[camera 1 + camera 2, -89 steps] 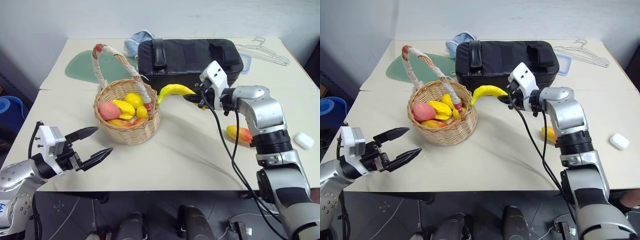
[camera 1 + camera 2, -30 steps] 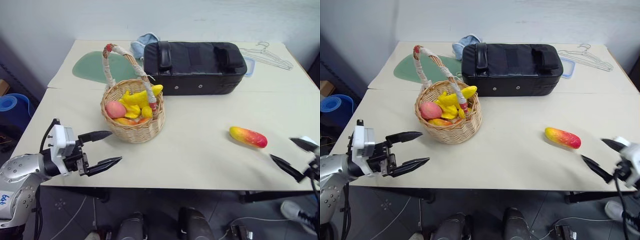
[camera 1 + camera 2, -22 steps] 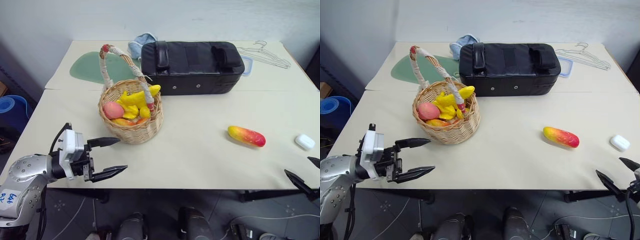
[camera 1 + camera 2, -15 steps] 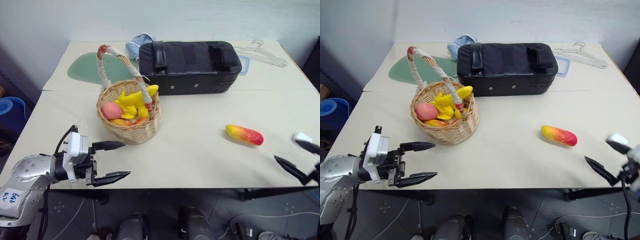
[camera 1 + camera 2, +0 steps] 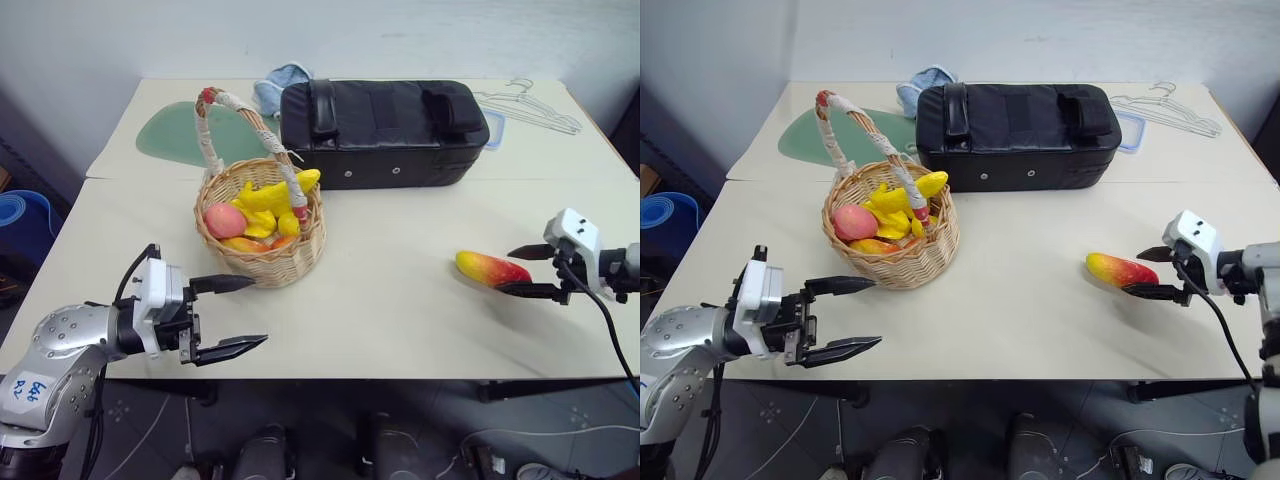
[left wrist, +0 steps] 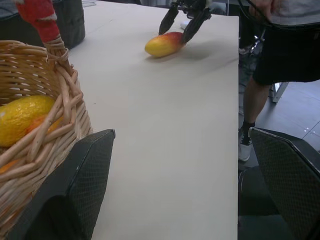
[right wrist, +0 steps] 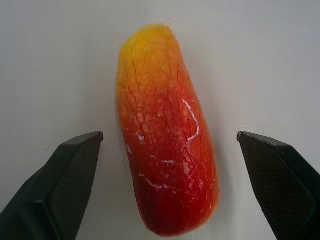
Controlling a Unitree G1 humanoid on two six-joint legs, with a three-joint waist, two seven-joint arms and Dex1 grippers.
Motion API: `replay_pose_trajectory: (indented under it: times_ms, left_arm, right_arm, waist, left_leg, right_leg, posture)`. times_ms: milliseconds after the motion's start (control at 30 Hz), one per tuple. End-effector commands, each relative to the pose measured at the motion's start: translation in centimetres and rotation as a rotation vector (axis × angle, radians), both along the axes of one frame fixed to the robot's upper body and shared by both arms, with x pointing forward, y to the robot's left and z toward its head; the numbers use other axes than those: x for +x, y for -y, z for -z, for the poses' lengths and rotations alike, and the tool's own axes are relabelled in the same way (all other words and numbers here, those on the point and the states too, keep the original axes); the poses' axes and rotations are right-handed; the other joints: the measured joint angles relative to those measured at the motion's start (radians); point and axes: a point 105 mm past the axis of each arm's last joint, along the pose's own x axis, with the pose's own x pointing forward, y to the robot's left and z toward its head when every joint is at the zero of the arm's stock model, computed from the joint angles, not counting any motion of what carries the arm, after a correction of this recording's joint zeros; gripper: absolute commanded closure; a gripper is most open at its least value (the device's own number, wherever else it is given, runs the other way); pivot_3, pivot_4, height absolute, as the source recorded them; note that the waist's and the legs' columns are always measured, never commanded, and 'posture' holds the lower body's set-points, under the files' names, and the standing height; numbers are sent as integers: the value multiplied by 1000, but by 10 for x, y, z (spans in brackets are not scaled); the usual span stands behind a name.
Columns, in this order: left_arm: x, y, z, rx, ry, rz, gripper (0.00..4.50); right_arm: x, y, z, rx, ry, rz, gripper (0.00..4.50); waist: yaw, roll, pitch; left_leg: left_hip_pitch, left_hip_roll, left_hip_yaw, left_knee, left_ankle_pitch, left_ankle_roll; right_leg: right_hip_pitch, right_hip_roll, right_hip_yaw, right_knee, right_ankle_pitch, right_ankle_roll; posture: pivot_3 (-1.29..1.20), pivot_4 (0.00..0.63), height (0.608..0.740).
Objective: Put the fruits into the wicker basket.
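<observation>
the mango-like fruit (image 7: 165, 135) is judged light, firm and smooth-skinned, likely to roll, so a hold across its thick middle is advised. it is seen lying on the table (image 5: 400, 300), well apart from the wicker basket (image 5: 262, 235). the right gripper (image 5: 522, 271) is held wide, its red end set between the fingers, untouched.

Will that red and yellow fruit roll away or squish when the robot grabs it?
The mango is long and rounded, lying on its side on the flat table, so a nudge from one side might roll it. Its skin looks smooth and shiny, so it may slip a little. It looks firm, probably not squishy. The open right gripper has a finger on each side, which should help.
</observation>
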Motion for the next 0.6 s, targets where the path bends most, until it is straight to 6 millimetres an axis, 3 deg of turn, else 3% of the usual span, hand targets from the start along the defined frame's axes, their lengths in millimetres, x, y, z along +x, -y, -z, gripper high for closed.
replay_pose_trajectory:
  times_ms: [33, 167, 200, 267, 367, 467, 533, 600]
  left_arm:
    - [-5, 2, -9, 0, 41, 6, 0]
    - [-4, -2, -10, -6, 39, -26, 0]
    - [-3, -5, -11, -15, 41, -46, 0]
    - [1, -11, -14, -39, 53, -88, 0]
    - [7, -26, -21, -126, 53, -193, 0]
    - [7, -32, -26, -153, 53, -232, 0]
    - [9, -40, -31, -165, 65, -260, 0]
    - [11, -42, -34, -178, 72, -273, 0]
  right_arm:
    - [2, 2, 6, -32, -22, -5, 934]
    - [4, -8, 4, 16, -29, -56, 2379]
    - [4, -15, -1, 45, -16, -90, 2525]
    - [4, -31, -13, 125, -5, -157, 2608]
    - [16, -82, -70, 309, 146, -299, 2608]
    - [26, -114, -103, 403, 198, -302, 2608]
    - [33, -146, -130, 519, 205, -314, 2608]
    - [36, -169, -142, 558, 201, -336, 2608]
  waist:
    - [1, 0, 0]
    - [1, 0, 0]
    - [0, 0, 0]
    - [-2, 0, 0]
    - [-13, 3, 1]
    - [-16, 3, 2]
    - [-11, 3, 2]
    - [-8, 3, 2]
  left_leg:
    - [0, 0, 0, 0, 0, 0]
    - [0, 0, 0, 0, 0, 0]
    - [0, 0, 0, 0, 0, 0]
    - [0, 0, 0, 0, 0, 0]
    - [1, 1, 1, 0, 0, -1]
    - [1, 2, 1, 0, 1, -2]
    - [1, 2, -1, 0, 0, -3]
    - [0, 3, -1, 0, 0, -3]
  right_leg:
    - [0, 0, 0, 0, 0, 0]
    - [0, 0, 0, 2, 0, 0]
    - [0, 0, 0, 2, 0, 0]
    - [0, 0, 0, 2, 0, 0]
    - [0, 0, 1, 3, 0, 0]
    - [-3, 0, 2, 11, 0, 0]
    - [-3, 0, 0, 12, 0, 0]
    - [-4, 0, 0, 13, 0, 0]
  posture:
    - [0, 150, 740]
    - [0, 150, 740]
    - [0, 150, 740]
    - [0, 150, 740]
    - [0, 150, 740]
    - [0, 150, 740]
    - [0, 150, 740]
    - [0, 150, 740]
